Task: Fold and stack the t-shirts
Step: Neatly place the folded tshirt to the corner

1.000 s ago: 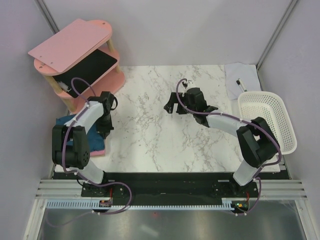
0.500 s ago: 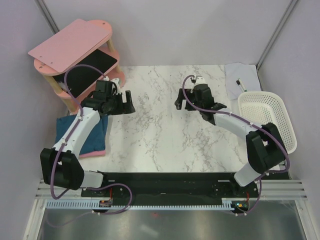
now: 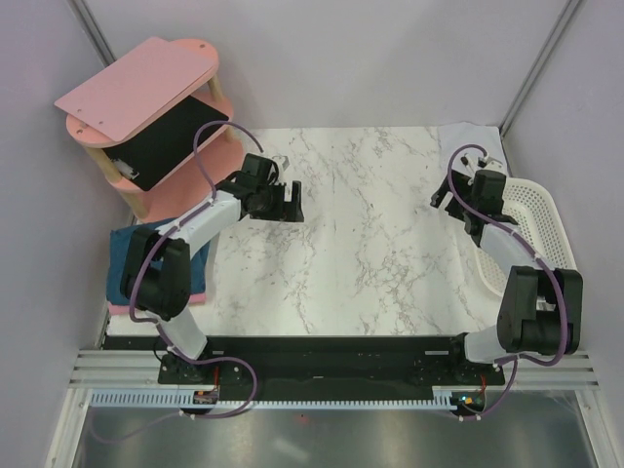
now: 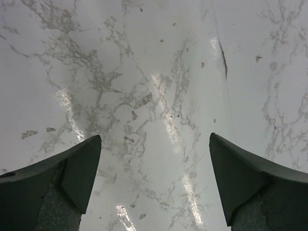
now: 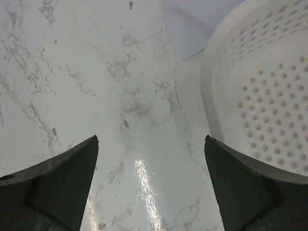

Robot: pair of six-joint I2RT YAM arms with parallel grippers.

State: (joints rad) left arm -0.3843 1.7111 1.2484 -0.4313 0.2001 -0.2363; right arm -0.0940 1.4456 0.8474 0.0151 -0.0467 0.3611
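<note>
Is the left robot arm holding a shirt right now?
No, its fingers are spread wide over the marble table with nothing between them.

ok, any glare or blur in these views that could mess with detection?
Left wrist: several specular streaks on the marble table, texture otherwise sharp; the fingers at the bottom are dark. Right wrist: two glare streaks on the table near the bottom, basket holes crisp. Top external: even light, only soft shadows, no glare or motion blur visible.
</note>
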